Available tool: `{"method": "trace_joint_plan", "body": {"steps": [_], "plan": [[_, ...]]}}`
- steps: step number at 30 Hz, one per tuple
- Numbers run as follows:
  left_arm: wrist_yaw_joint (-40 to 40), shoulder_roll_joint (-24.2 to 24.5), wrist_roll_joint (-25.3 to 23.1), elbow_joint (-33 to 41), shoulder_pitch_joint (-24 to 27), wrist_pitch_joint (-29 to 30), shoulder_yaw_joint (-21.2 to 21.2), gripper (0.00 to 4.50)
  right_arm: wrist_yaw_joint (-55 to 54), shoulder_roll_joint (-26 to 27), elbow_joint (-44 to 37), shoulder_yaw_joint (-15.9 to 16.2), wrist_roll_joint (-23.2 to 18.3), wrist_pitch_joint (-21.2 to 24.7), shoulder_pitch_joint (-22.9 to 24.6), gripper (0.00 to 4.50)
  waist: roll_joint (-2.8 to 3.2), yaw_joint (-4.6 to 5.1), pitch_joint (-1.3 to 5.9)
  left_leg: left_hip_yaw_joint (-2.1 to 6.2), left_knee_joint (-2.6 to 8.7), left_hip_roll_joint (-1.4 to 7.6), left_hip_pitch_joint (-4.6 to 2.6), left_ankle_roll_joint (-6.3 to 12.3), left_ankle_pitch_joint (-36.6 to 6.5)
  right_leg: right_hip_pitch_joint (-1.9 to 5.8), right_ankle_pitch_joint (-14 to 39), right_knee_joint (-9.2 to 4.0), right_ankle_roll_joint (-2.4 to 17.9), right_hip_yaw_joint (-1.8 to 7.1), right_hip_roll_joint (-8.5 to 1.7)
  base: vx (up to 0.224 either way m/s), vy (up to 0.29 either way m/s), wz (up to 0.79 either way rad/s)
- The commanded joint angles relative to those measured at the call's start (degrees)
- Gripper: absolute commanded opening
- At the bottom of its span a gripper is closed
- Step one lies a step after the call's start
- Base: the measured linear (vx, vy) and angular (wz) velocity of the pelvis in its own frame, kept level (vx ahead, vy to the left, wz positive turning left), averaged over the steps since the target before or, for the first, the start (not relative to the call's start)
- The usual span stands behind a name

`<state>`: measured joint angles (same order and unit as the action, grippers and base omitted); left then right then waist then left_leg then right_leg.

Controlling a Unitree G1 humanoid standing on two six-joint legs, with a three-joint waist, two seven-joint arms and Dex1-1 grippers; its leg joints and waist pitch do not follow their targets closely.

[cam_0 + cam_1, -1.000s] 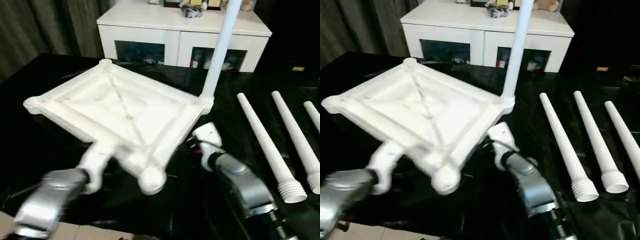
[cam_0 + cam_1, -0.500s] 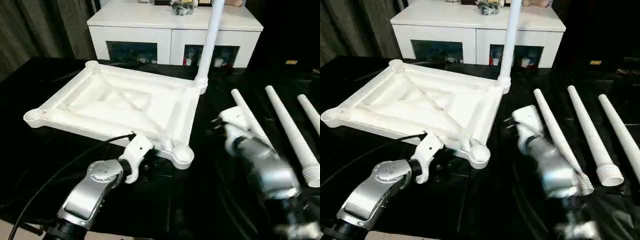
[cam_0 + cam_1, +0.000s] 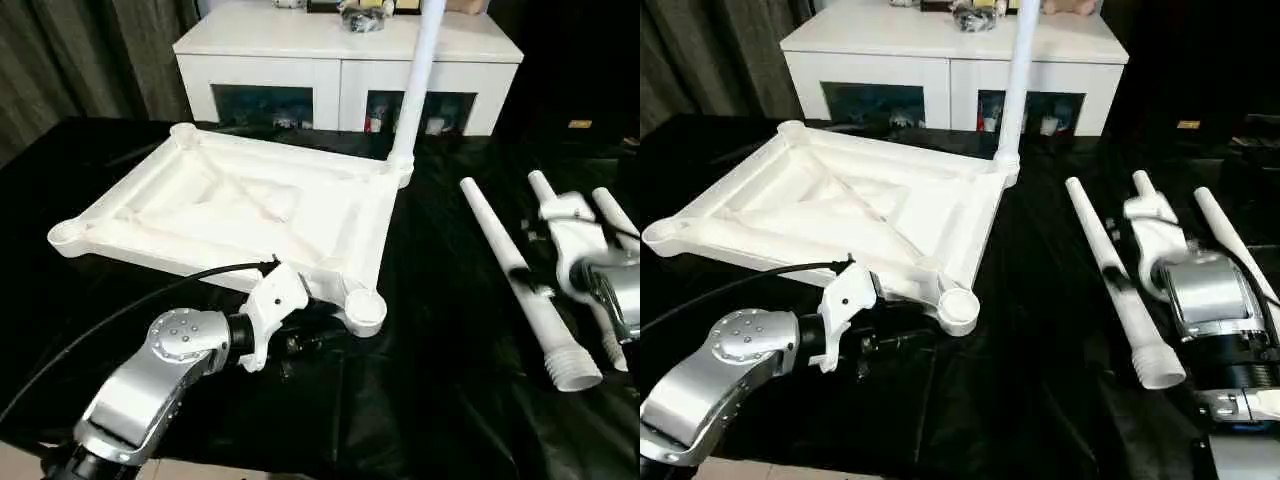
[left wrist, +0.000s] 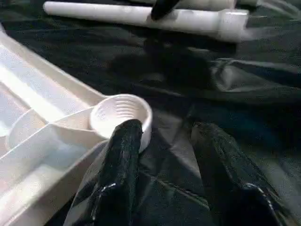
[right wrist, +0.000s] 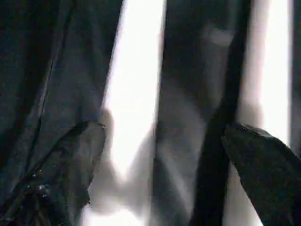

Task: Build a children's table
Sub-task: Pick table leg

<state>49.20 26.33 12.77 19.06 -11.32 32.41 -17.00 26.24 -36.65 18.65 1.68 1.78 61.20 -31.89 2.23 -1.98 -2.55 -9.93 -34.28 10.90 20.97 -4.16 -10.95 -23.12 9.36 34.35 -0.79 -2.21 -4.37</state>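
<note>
My right pincer was spread wide and hovered over the loose legs at about three o'clock on the black surface. In the right wrist view its two fingers straddled a white leg without touching it. I judged the step in hand to be fetching the second leg. To do it well I needed to come down square across the tube, close on its thicker half near the threaded end so it would not swing, and lift it clear before turning it upright.

The children's table top lay ribbed side up at about ten o'clock, with one leg already standing upright in the far right corner socket at twelve o'clock. My left pincer sat at the near edge of the top, at about seven o'clock, half spread and holding nothing. One finger was just beside the empty near corner socket. I judged that socket the likely target, so the left pincer should steady the top without covering the opening.

Two more legs lay close beside the chosen one, partly under my right forearm, and could be nudged or rolled. A black cable ran across the near edge of the top. A white cabinet stood beyond the surface, well apart
</note>
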Motion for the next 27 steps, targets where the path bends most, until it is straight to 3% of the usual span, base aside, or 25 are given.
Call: {"method": "trace_joint_plan", "body": {"steps": [1, 2, 6, 14, 27], "plan": [[0.6, 0.7, 0.6, 1.4, -0.3, 0.9, -0.1, 2.07, 1.8, -0.7, 0.7, 0.2, -1.8, 2.2, -0.8, 4.44, -1.18, -0.14, 3.05, -0.02, 3.64, 1.10, -0.43, 0.67, -12.8, 2.46, 18.5, -4.22, 12.1, 1.61, -2.32, 0.000, 0.000, 0.00], [0.7, 1.0, 1.6, 2.2, -0.6, 1.6, 0.3, 2.07, 3.9, -0.7, 1.9, -0.3, -3.6, 4.2, -1.1, 4.19, -1.32, -0.16, 3.06, 0.04, 3.65, 1.10, -0.49, 0.60, -13.3, 2.47, 19.6, -4.21, 11.7, 1.59, -2.34, 0.000, 0.000, 0.00], [1.0, 1.3, 3.1, 3.4, -1.2, 2.9, 1.1, 2.07, 6.5, -0.3, 3.9, -2.0, -6.2, 6.6, -1.5, 3.93, -1.22, -0.11, 3.09, 0.10, 3.61, 1.15, -0.48, 0.20, -13.8, 2.30, 19.4, -4.18, 11.9, 1.52, -2.22, 0.000, 0.000, 0.00], [1.1, 1.8, 4.0, 4.6, -1.5, 4.3, 1.6, 2.07, 9.5, -0.8, 6.9, -1.3, -7.6, 7.2, -0.2, 3.18, -1.42, -0.28, 3.28, 0.03, 3.40, 1.13, -0.27, 0.62, -11.6, 2.51, 17.5, -3.90, 12.6, 1.48, -2.31, 0.000, 0.000, 0.00], [0.9, 2.7, 5.6, 5.4, -1.7, 5.8, 2.2, 2.07, 10.4, -0.5, 8.3, -1.2, -8.5, 5.8, 0.3, 2.01, -1.25, -0.22, 3.23, 0.06, 3.43, 1.08, -0.40, 0.00, -13.4, 2.31, 19.7, -4.16, 12.0, 1.39, -2.23, 0.000, 0.000, 0.00]]}}
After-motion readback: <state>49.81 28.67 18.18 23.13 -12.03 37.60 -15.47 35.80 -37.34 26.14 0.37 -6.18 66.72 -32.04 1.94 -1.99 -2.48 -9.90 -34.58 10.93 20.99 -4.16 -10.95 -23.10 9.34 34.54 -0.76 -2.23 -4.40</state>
